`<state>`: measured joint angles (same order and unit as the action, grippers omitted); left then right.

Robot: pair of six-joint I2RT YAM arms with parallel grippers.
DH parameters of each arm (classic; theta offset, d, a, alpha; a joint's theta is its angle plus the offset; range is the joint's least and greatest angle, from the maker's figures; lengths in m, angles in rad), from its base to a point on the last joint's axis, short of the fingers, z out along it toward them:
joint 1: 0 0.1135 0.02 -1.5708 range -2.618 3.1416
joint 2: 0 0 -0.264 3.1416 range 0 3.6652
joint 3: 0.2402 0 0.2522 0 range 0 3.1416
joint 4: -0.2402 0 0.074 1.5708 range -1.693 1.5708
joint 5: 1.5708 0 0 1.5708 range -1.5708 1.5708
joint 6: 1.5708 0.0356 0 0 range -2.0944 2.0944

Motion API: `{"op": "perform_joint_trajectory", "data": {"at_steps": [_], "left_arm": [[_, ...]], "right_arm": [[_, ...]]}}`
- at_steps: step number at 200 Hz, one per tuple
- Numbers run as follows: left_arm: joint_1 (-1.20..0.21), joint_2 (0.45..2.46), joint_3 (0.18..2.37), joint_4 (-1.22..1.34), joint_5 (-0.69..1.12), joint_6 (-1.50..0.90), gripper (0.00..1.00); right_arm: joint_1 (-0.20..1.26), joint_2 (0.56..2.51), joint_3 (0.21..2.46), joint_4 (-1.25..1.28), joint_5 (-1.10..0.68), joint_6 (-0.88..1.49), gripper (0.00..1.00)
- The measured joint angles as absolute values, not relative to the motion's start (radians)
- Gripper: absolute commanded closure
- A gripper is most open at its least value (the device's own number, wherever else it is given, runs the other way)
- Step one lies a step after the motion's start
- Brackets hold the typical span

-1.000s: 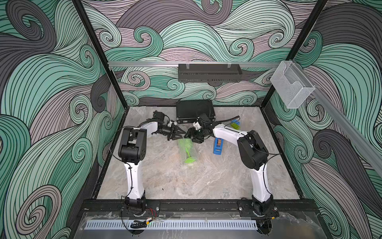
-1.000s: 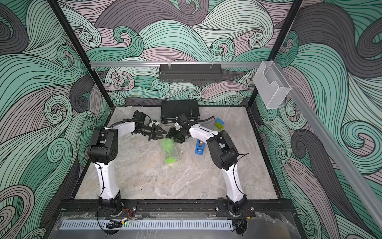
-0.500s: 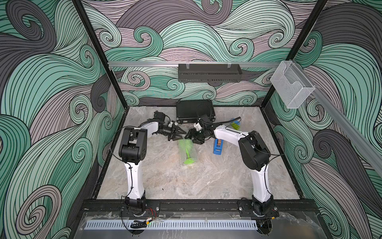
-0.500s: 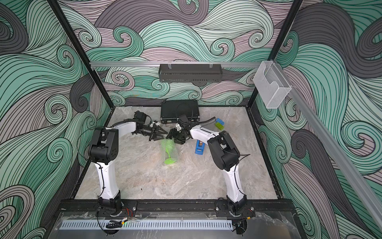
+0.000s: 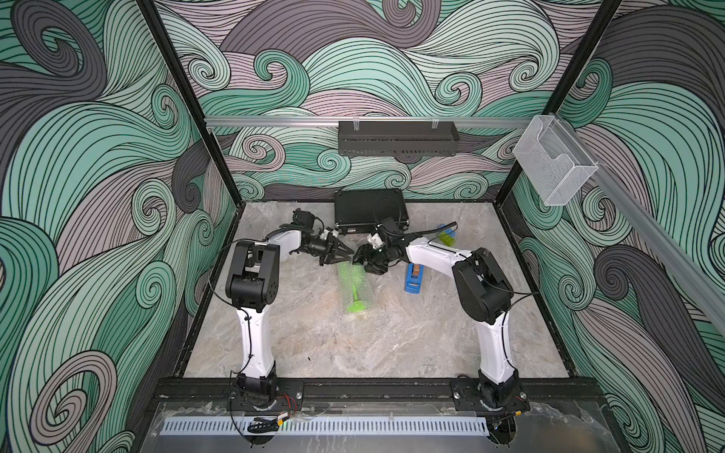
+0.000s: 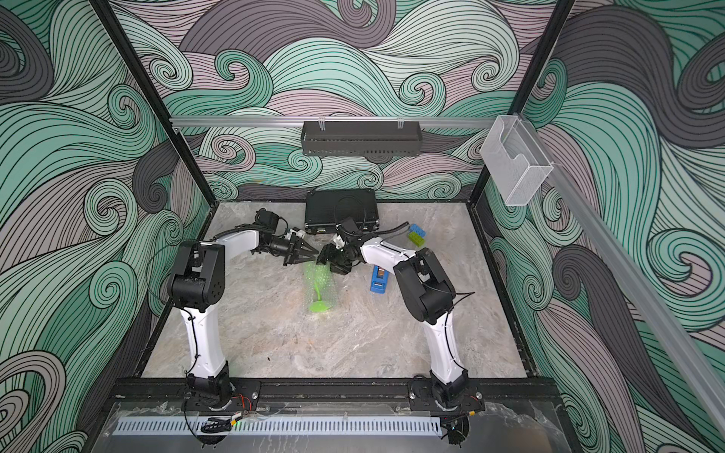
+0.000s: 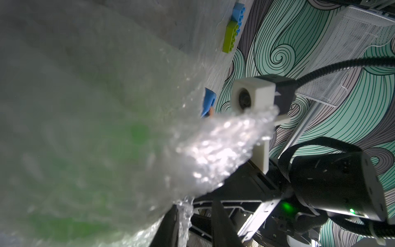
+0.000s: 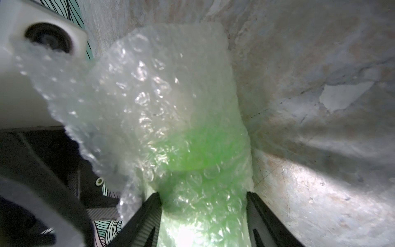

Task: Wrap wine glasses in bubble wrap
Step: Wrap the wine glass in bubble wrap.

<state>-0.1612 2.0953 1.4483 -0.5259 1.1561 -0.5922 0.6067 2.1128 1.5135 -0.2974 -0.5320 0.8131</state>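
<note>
The bright lime-green plastic goblet lies on its side a little toward 12 o'clock of the grey marble tabletop's centre. Its round foot points to 6 o'clock and its bowl to 12 o'clock. The clear, crinkly bubble wrap sheet is rolled loosely round the bowl and stem. The goblet looks light and stiff, so it is likely to roll or skid on the smooth marble. The sheet is soft, springy and slippery, and I judge it will uncurl wherever it is let go. The bowl is the best place to hold the bundle because it is the broadest part; the thin stem would be a poor choice. The loose flap is best taken at its free edge. The right gripper reaches in low from 3 o'clock with its forearm nearly level. Its fingers are set wide and press both flanks of the wrapped bowl. The left gripper comes in from 9 o'clock, also low and stretched out, and meets the right gripper at the bowl end. Its fingers stand narrow, and an edge of the wrap lies between them against one finger. I cannot tell whether that edge is actually pinched.
</note>
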Motion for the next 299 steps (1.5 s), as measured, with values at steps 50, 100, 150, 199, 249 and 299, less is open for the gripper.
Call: {"op": "perform_joint_trajectory", "data": {"at_steps": [50, 100, 150, 199, 249, 299], "left_arm": [[-0.16, 2.138, 1.483, -0.591, 1.14, -0.489, 0.69], [-0.176, 2.139, 1.493, -0.616, 1.139, -0.43, 0.68], [-0.178, 2.14, 1.497, -0.628, 1.137, -0.416, 0.68], [-0.181, 2.14, 1.497, -0.628, 1.137, -0.414, 0.68], [-0.187, 2.14, 1.503, -0.633, 1.135, -0.414, 0.68], [-0.188, 2.14, 1.503, -0.634, 1.134, -0.413, 0.68]], "right_arm": [[0.603, 2.104, 1.504, -0.314, -0.532, 0.806, 0.34], [0.601, 2.043, 1.436, -0.346, -0.556, 0.777, 0.34], [0.59, 1.963, 1.386, -0.403, -0.569, 0.758, 0.35], [0.607, 1.897, 1.402, -0.416, -0.581, 0.759, 0.38], [0.647, 1.96, 1.472, -0.431, -0.596, 0.758, 0.58], [0.641, 2.003, 1.492, -0.433, -0.612, 0.76, 0.93]]}}
